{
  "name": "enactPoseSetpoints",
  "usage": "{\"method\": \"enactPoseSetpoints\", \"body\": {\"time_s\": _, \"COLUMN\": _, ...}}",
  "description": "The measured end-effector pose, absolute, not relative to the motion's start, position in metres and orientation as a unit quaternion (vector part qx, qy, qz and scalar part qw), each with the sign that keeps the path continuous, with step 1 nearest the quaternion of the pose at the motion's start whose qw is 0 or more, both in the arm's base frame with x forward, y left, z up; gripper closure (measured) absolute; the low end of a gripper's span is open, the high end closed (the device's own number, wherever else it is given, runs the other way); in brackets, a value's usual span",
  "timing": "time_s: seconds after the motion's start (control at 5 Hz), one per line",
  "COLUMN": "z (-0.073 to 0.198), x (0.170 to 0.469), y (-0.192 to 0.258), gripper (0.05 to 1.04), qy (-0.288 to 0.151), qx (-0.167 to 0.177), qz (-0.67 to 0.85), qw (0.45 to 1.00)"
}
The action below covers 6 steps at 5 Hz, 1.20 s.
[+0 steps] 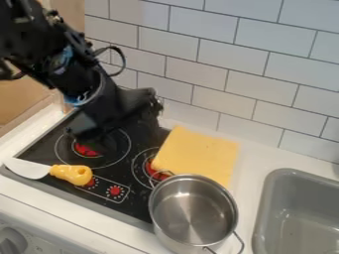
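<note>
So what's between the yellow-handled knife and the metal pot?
Just the black cooktop with its red-centered dials; no loose object lies between the knife and pot in the camera view.

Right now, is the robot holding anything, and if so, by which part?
Nothing that I can make out: the gripper is over the stovetop, and the yellow-handled knife, yellow cloth and metal pot rest apart from it.
</note>
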<state>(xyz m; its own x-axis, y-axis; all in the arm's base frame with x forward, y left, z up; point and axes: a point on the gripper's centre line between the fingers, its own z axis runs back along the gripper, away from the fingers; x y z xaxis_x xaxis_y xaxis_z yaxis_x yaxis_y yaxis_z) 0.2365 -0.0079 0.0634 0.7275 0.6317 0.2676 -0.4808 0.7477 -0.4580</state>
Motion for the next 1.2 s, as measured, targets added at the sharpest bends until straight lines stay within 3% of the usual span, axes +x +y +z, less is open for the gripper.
{"method": "enactPoseSetpoints", "body": {"time_s": 0.4, "z": 0.069, "x": 0.290, "y": 0.027, "gripper": 0.085, "qy": -0.246, "qx": -0.154, "qz": 0.328, "qw": 0.899}}
{"method": "enactPoseSetpoints", "body": {"time_s": 0.8, "z": 0.053, "x": 0.314, "y": 0.057, "gripper": 0.085, "qy": -0.282, "qx": -0.108, "qz": 0.338, "qw": 0.892}}
{"method": "enactPoseSetpoints", "body": {"time_s": 1.2, "z": 0.038, "x": 0.331, "y": 0.069, "gripper": 0.085, "qy": -0.289, "qx": -0.088, "qz": 0.347, "qw": 0.888}}
